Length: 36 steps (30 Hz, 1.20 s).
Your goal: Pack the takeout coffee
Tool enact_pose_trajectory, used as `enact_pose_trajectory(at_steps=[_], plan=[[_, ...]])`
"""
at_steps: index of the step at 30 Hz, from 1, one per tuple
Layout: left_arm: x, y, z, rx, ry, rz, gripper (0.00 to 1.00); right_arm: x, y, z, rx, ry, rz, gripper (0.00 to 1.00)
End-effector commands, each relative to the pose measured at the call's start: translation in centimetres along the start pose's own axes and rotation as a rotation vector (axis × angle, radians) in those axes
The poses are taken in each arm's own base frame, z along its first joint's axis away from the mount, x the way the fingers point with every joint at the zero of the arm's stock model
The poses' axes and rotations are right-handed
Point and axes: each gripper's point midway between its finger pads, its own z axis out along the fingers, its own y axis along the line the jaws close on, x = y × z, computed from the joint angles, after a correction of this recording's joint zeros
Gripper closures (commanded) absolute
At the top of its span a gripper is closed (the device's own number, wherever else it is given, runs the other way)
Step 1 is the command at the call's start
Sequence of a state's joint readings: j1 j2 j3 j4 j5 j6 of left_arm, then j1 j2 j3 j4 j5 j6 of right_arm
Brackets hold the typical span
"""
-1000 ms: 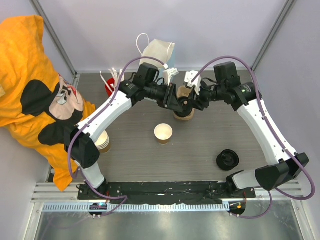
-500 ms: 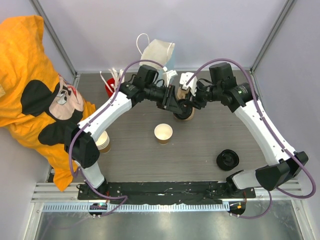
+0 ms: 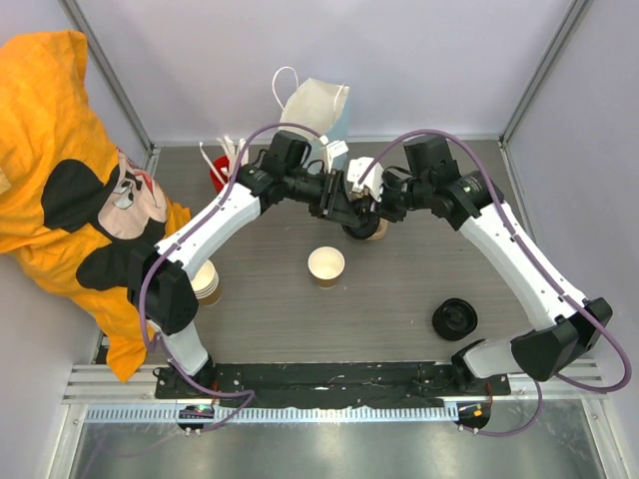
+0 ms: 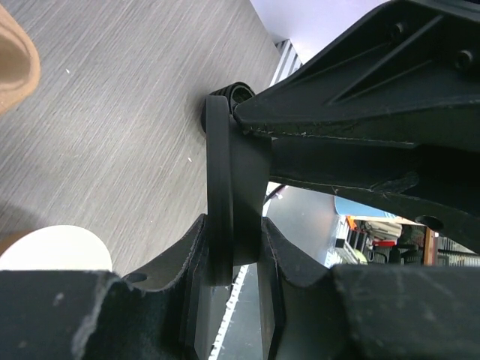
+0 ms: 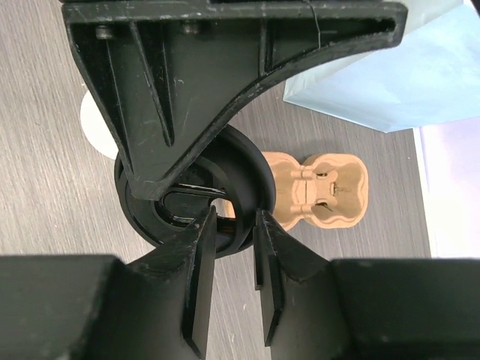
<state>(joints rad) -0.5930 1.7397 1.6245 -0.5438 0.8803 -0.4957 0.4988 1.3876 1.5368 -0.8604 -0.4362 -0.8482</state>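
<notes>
Takeout coffee lid (image 4: pixel 219 165) — edge-on, left hand (image 4: pixel 232 229) pinching; face-on, right hand (image 5: pixel 234 219) pinching rim.

Two arms, the left arm (image 3: pixel 215 225) and the right arm (image 3: pixel 519 249), reach over one tabletop (image 3: pixel 270 324). There are two lots of cups: one lidless cup (image 3: pixel 325 265) standing open, and one stack of cups (image 3: pixel 206 283) too tight to count. One black lid (image 4: pixel 236 180) is held between the arms, and one pile of loose lids (image 3: pixel 454 318) is of unclear number. Also there are one paper bag (image 3: pixel 318 103), one red container (image 3: pixel 220 174) of white sticks, one tan moulded piece (image 5: pixel 322 191) and one orange cloth (image 3: pixel 60 150).
</notes>
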Motion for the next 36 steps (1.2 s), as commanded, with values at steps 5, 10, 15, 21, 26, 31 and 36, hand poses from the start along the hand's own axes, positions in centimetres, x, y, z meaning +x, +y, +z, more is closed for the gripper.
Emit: enact_pose_trajectory(at_steps=[5, 10, 15, 21, 26, 31, 36], plan=[[0.2, -3.2, -1.2, 0.125, 0.000, 0.039, 0.81, -0.8, -0.9, 0.6, 0.043, 0.009, -0.060, 0.69], [0.1, -3.5, -1.4, 0.141, -0.001, 0.032, 0.80, -0.7, -0.9, 0.6, 0.046, 0.016, -0.071, 0.71], [-0.2, -3.8, -1.7, 0.161, -0.006, 0.033, 0.78, -0.7, -0.4, 1.0, 0.034, 0.020, -0.069, 0.76], [-0.3, -4.0, -1.9, 0.176, -0.011, 0.030, 0.65, -0.9, 0.0, 1.2, 0.021, 0.009, -0.063, 0.91], [-0.4, -3.6, -2.3, 0.172, -0.024, 0.026, 0.46, -1.2, 0.0, 1.1, 0.016, 0.001, -0.059, 0.96], [-0.9, -3.2, -3.0, 0.164, -0.047, 0.028, 0.30, -1.3, 0.0, 0.7, 0.017, 0.006, -0.061, 0.98], [-1.9, -1.5, -5.0, 0.091, -0.099, 0.067, 0.11, -2.1, -0.2, -0.3, 0.023, 0.003, -0.069, 0.98]])
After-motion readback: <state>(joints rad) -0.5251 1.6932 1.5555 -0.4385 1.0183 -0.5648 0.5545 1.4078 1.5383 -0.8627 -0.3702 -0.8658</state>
